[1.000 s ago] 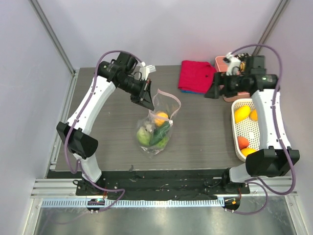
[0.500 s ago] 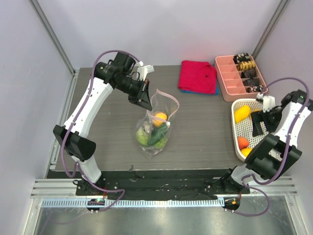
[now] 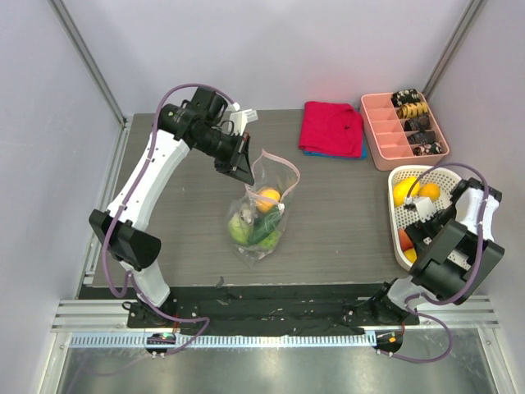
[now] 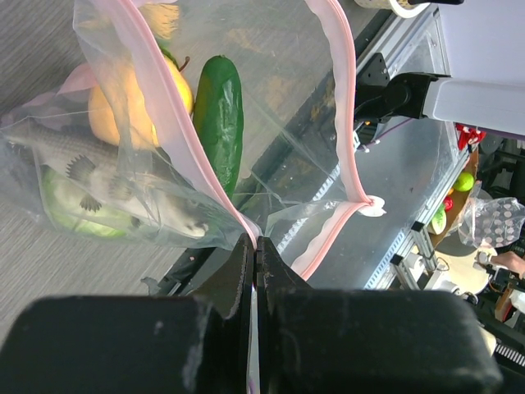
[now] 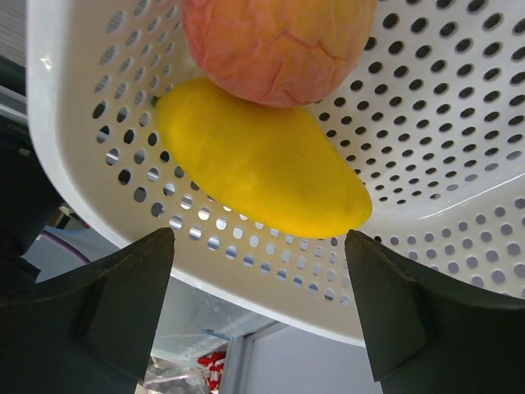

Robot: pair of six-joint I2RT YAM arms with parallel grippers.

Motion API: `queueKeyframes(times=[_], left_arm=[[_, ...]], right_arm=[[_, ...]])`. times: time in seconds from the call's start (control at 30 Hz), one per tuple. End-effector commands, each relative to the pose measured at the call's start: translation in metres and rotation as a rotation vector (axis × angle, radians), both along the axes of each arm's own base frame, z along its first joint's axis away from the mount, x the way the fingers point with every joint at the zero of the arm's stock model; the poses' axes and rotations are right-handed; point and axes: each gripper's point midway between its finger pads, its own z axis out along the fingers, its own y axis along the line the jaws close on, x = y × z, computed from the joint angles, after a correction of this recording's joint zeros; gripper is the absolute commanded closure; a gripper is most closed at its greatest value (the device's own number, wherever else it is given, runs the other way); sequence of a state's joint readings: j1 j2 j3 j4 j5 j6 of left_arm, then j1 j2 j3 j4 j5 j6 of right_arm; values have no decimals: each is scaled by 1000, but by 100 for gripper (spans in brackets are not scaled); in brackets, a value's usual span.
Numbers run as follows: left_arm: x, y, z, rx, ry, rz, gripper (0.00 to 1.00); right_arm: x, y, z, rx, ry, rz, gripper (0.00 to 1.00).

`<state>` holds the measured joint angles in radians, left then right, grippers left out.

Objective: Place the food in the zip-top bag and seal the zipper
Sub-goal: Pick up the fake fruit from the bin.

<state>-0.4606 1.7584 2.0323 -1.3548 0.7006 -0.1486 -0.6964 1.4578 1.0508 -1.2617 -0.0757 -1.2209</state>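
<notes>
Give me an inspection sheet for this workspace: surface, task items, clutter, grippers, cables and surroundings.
Surface: dark wood-grain table.
Job's things: zip-top bag mid-table, mouth open, holding a cucumber and other food; yellow fruit and red-orange fruit lie in the white basket.
Clutter: red cloth and pink divided tray at the far edge.
Grippers: left gripper shut on the zipper; right gripper open over the yellow fruit.
Cables: purple cable looped along each arm.
Surroundings: pale walls, metal frame posts; red and green objects and a dotted plastic bag beyond the table.
</notes>
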Motion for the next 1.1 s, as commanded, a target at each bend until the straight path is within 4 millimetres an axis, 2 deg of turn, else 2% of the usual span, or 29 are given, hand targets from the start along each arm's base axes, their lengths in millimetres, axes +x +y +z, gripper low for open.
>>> queueKeyframes(times=[0.0, 0.13, 0.47, 0.57, 0.6, 0.63, 0.73, 0.77, 0.83, 0.87, 0.93, 0.97, 1.0, 1.03, 1.07], left_arm=[[-8, 4, 7, 3, -6, -13, 100], [-8, 4, 7, 1, -2, -13, 100], [-9, 3, 3, 6, 7, -20, 100], [-8, 3, 3, 9, 3, -19, 100], [-9, 3, 4, 10, 4, -20, 100], [-9, 3, 5, 7, 0, -21, 100], [-11, 4, 5, 8, 1, -23, 100], [-11, 5, 5, 9, 0, -24, 100], [-11, 5, 7, 7, -5, -25, 100], [-11, 5, 5, 10, -3, -25, 100], [-12, 5, 6, 10, -4, -26, 100], [-11, 5, 5, 11, -2, -26, 100], [-11, 5, 5, 9, -1, -27, 100], [-11, 4, 5, 8, -2, -27, 100], [-11, 4, 6, 5, -5, -27, 100]], right_arm=[[13, -20, -7, -81, -26, 66, 10], [27, -26, -16, -93, -40, 56, 10], [46, -19, -35, -100, -12, 90, 13], [51, -20, -30, -102, -17, 81, 26], [51, -20, -28, -101, -13, 81, 38], [51, -21, -25, -104, -16, 76, 43], [49, -28, -6, -105, -28, 65, 60], [54, -36, 8, -116, -67, 49, 64], [49, -35, 24, -95, -69, 49, 73], [56, -39, 39, -111, -105, 45, 76], [55, -30, 56, -67, -118, 35, 83], [64, -31, 73, -75, -167, 24, 85], [69, -15, 82, 2, -201, -6, 90], [74, -7, 92, 35, -228, -26, 91], [89, -3, 112, 49, -296, -42, 92]])
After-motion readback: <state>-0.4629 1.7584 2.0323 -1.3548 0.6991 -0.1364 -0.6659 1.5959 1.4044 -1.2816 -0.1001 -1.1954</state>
